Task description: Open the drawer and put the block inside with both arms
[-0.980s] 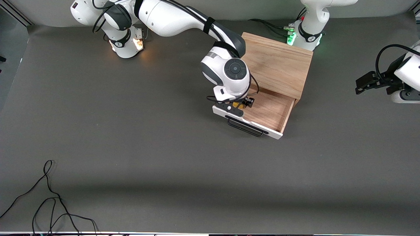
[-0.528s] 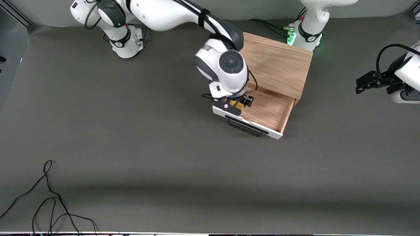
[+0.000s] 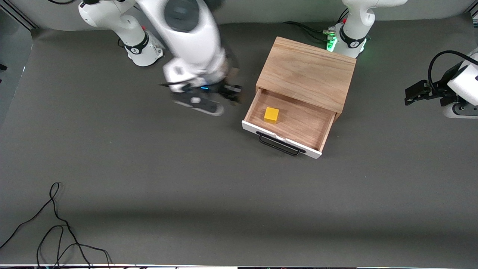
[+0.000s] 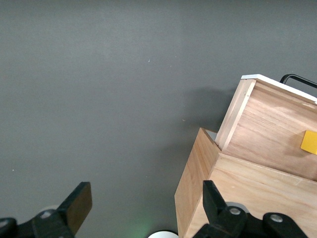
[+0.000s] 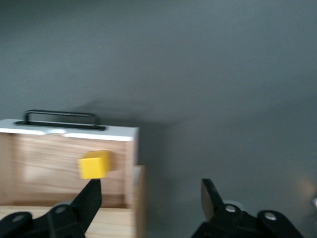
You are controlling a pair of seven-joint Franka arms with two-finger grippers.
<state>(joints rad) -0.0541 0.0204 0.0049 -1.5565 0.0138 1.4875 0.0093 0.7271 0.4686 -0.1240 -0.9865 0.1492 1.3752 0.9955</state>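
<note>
The wooden box (image 3: pixel 306 73) stands near the left arm's base, and its drawer (image 3: pixel 298 125) is pulled open. The drawer has a white front panel (image 3: pixel 283 141) and a black bar handle (image 3: pixel 278 146). The yellow block (image 3: pixel 271 114) lies free on the drawer floor, at the end toward the right arm. My right gripper (image 3: pixel 214 99) is open and empty over the bare table beside the box. Its wrist view shows the gripper (image 5: pixel 150 191), the block (image 5: pixel 94 164) and the handle (image 5: pixel 59 119). My left gripper (image 3: pixel 409 98) waits, open and empty (image 4: pixel 146 193), off the box's other end. Its wrist view shows the box (image 4: pixel 247 193) and the block (image 4: pixel 309 142).
A loose black cable (image 3: pixel 56 224) lies on the grey mat at the front corner toward the right arm's end. Cables (image 3: pixel 310 30) run to the left arm's green-lit base (image 3: pixel 349 39), close to the box's back corner.
My right gripper has let go of the block, which now lies in the drawer, and has risen and swung away toward its own base. The left arm has not moved.
</note>
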